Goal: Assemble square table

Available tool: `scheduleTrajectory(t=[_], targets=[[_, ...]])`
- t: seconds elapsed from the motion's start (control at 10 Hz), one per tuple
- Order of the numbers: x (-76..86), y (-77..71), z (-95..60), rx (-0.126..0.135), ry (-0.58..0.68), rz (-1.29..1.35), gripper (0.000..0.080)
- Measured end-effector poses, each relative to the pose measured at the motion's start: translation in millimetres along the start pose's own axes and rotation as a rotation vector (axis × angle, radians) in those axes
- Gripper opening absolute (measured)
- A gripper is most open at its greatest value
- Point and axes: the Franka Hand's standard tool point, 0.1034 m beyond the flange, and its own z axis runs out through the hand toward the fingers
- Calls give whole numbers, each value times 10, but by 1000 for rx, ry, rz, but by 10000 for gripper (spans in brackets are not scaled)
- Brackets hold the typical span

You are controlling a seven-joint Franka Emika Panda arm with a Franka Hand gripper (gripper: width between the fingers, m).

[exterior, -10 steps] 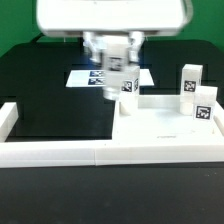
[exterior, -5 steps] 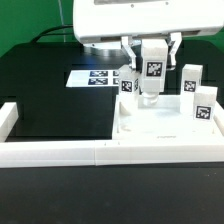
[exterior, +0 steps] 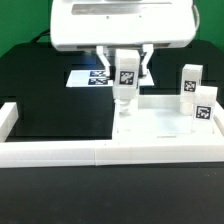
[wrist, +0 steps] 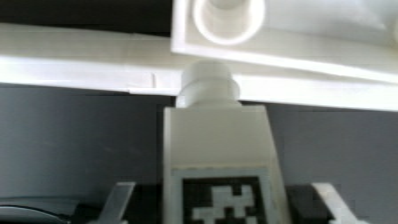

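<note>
My gripper [exterior: 127, 70] is shut on a white leg block [exterior: 127, 88] with a black-white tag, held upright. The leg's lower end hangs just over the corner of the white square table top [exterior: 160, 127] on the exterior view's left. In the wrist view the leg [wrist: 217, 130] fills the middle between my fingers [wrist: 125, 203], and its round peg points at a round socket [wrist: 228, 18] in the top's corner. Two more tagged leg blocks [exterior: 190, 78] [exterior: 203, 104] stand at the top's side on the exterior view's right.
The long white border wall [exterior: 70, 151] runs along the front, with a short arm [exterior: 7, 118] at the exterior view's left. The marker board [exterior: 88, 77] lies flat on the black table behind the gripper. The wall also crosses the wrist view [wrist: 80, 68].
The gripper, with the leg in it, swung to the exterior view's right, then came back left. The leg now stands over the top's left corner.
</note>
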Motion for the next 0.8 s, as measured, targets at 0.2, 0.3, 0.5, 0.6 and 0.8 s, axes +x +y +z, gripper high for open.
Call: scheduleTrajectory(t=[0.2, 0.3, 0.5, 0.6, 0.8], targets=[[-85, -71, 118, 17, 25, 26, 287], [-145, -119, 186, 21, 20, 25, 287], [-210, -230, 259, 28, 18, 25, 287], [-210, -226, 261, 26, 21, 24, 287], [-216, -181, 262, 21, 21, 29, 287]])
